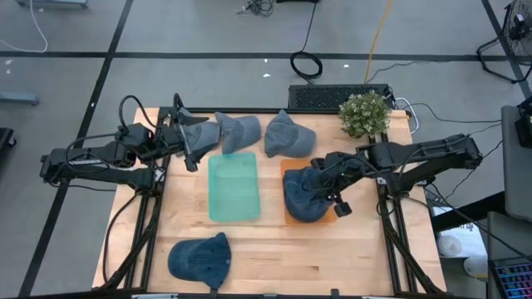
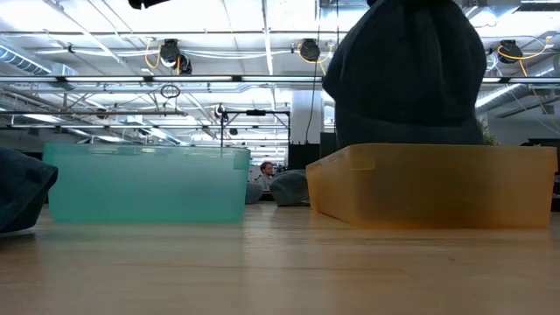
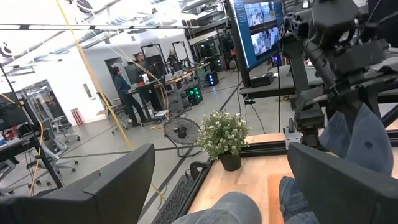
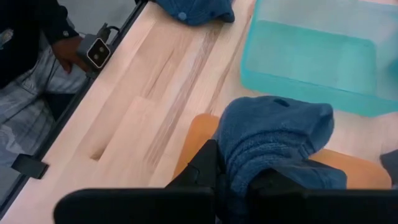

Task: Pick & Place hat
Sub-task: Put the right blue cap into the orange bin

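So my right end effector is pinched tight on the dark blue hat, holding it over the orange bin. The teal bin sits just beside it on the tabletop. My left end effector is spread wide near the far hats, not gripping anything. Another cap lies near the front edge.

The table is pale, matt wood with visible grain. The hat over the orange bin is soft blue cloth with a rough weave. Both bins, orange and teal, look like smooth, translucent plastic.
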